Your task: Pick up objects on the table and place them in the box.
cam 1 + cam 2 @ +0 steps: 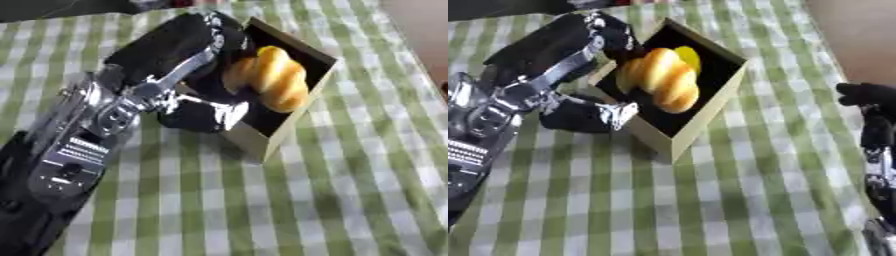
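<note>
Box (710, 102) holds yellow thing | left hand (579, 116) holds bread above box | right hand (870, 95) open, well apart

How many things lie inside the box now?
1 can be seen. A twisted bread roll is held above the box by the left hand. A yellow thing shows behind it, toward the far corner. The left hand covers the box's left side, so more may be hidden.

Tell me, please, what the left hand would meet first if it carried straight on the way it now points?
Most likely nothing in view: the left hand is above the box, holding the bread, and points nearly level. It would pass over the rim.
</note>
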Controlling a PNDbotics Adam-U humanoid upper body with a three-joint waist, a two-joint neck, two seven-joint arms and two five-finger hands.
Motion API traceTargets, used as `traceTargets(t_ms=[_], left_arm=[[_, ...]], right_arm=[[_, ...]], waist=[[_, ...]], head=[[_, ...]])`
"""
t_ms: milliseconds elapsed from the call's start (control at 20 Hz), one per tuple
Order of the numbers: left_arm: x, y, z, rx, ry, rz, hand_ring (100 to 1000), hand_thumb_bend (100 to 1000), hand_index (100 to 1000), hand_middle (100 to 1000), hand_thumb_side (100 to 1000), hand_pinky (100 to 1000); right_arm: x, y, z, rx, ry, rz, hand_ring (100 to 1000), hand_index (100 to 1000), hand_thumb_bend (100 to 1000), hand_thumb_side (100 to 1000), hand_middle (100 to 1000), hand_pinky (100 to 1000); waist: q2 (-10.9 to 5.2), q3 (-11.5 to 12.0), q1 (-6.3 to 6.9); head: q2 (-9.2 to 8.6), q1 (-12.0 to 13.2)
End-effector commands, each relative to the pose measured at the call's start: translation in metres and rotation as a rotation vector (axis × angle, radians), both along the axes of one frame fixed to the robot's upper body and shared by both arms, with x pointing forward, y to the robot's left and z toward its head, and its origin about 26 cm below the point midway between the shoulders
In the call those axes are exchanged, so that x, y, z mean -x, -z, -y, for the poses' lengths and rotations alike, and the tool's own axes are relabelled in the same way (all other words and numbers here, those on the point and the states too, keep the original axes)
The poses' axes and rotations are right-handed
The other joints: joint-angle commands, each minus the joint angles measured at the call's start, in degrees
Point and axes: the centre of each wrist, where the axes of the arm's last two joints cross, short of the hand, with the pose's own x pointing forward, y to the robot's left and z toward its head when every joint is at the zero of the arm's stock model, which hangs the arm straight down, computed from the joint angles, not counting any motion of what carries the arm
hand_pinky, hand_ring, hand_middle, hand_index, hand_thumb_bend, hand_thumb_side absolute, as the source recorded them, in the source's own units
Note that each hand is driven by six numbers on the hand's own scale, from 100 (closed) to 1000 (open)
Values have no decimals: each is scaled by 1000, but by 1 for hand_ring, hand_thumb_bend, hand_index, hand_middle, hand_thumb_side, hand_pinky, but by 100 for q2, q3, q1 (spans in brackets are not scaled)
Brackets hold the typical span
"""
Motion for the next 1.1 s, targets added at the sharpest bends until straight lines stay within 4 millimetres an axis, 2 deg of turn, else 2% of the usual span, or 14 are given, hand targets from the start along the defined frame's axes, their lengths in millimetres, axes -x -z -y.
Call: traceTargets(t_ms=[50,350,650,1100], left_arm=[[-10,7,5,15,-41,12,569,100,667,533,268,614],[-25,20,8,46,-96,22,563,100,664,528,286,613],[-30,14,9,96,-103,24,561,100,665,528,307,613],[-46,13,14,68,-160,32,572,100,670,535,304,614]], right_arm=[[1,-5,2,16,7,9,781,770,100,563,599,884],[1,-4,0,16,2,1,782,770,100,564,598,886],[1,-4,-2,18,-6,-5,782,770,100,565,597,887],[1,-3,-3,21,-18,-14,783,770,100,566,597,888]], waist=[[-159,6,-27],[-156,-33,-17],[-164,-71,5],[-190,-123,35]], head=[[-2,-10],[-1,-9],[16,-94],[11,-91]])
